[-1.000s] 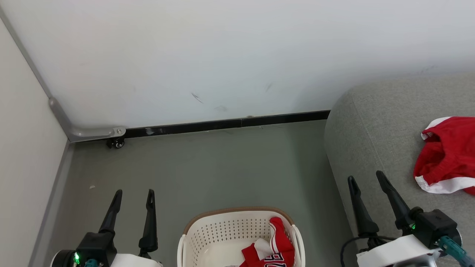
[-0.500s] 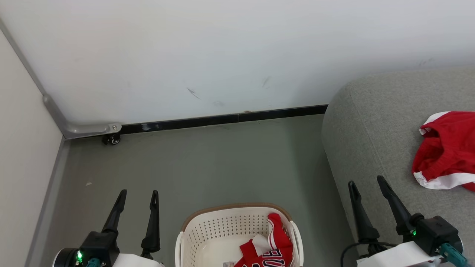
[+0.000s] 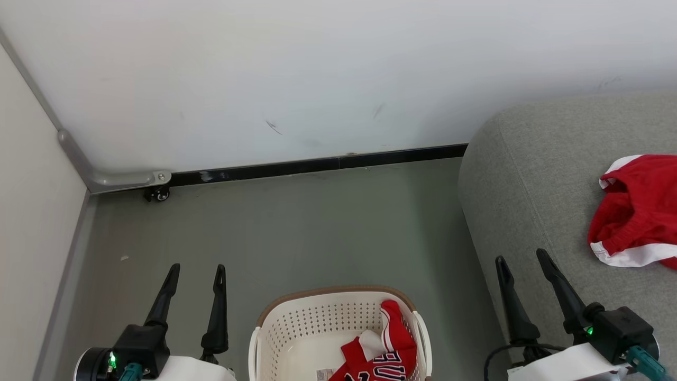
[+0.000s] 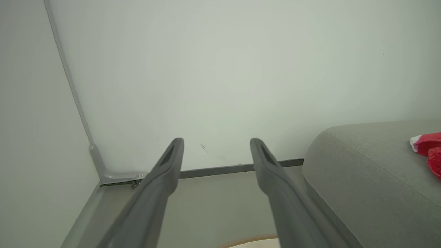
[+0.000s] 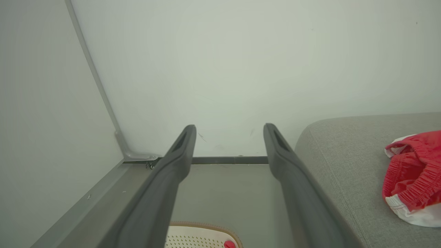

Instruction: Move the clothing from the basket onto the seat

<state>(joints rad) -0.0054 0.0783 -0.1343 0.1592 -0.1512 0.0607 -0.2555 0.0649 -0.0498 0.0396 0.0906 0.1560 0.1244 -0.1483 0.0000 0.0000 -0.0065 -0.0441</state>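
A red jersey [image 3: 383, 354] with white stripes and dark lettering lies crumpled in the cream perforated basket [image 3: 312, 323] on the floor at the bottom centre. Red shorts [image 3: 637, 211] with a white hem rest on the grey seat [image 3: 529, 180] at the right; the shorts [image 5: 411, 179] and the seat [image 5: 344, 165] also appear in the right wrist view. My left gripper [image 3: 197, 271] stands open and empty left of the basket. My right gripper [image 3: 521, 259] is open and empty over the seat's front-left edge, left of the shorts.
A white wall [image 3: 317, 79] with a black baseboard [image 3: 317, 165] runs behind the grey-green floor [image 3: 296, 222]. A grey metal bracket with a small caster [image 3: 153, 193] sits in the left corner beside a pale side panel [image 3: 31, 238].
The head camera has tilted slightly down and right, so more of the basket and jersey shows. Both grippers stay open and hold their pose.
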